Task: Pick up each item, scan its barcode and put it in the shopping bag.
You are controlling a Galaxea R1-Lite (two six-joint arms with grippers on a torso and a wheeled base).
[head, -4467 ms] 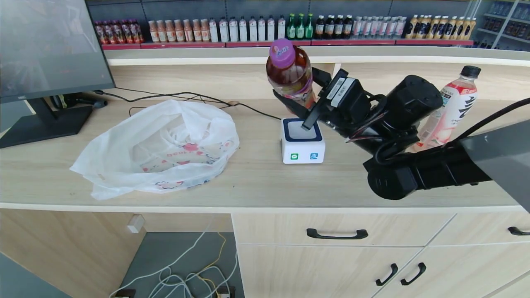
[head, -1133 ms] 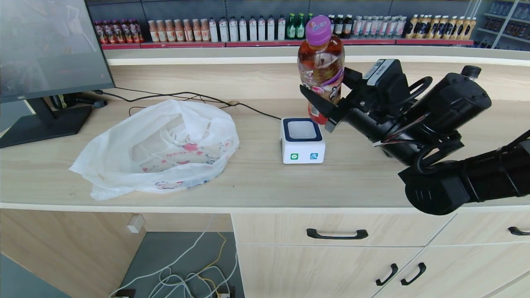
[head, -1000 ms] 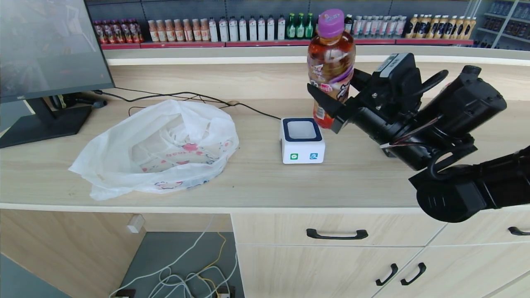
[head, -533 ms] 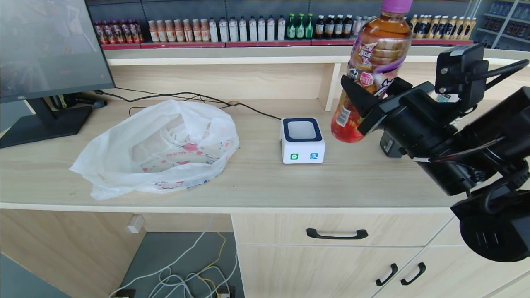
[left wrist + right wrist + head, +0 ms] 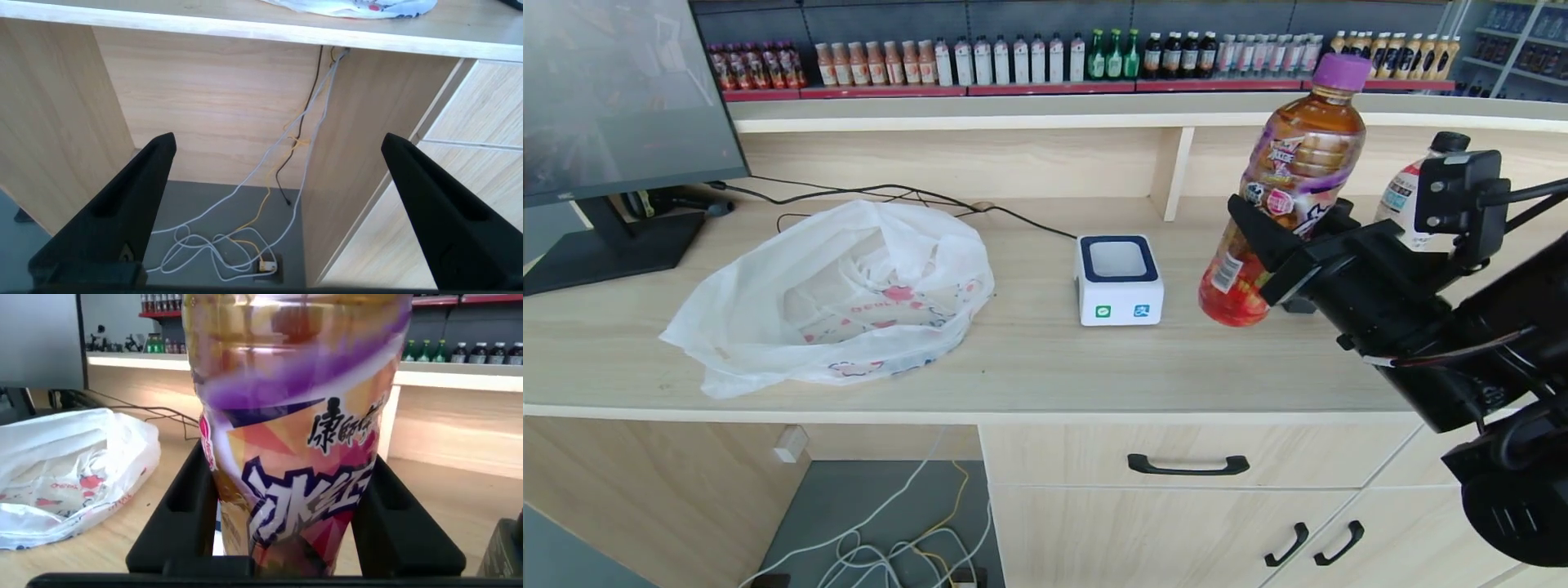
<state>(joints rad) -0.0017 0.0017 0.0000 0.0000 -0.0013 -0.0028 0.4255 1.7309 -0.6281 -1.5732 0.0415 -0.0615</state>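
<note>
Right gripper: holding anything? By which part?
Yes. The right gripper is shut on the purple-capped drink bottle, with its fingers on either side of the labelled body, below the middle. The left gripper is open and holds nothing.

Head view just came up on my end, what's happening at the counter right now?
The right hand grips a purple-capped tea bottle, held tilted in the air just right of the scanner, clear of the counter. The shopping bag lies open on the counter left of the scanner. A second bottle stands at the back right. The left hand hangs open below the counter's edge, holding nothing.
</note>
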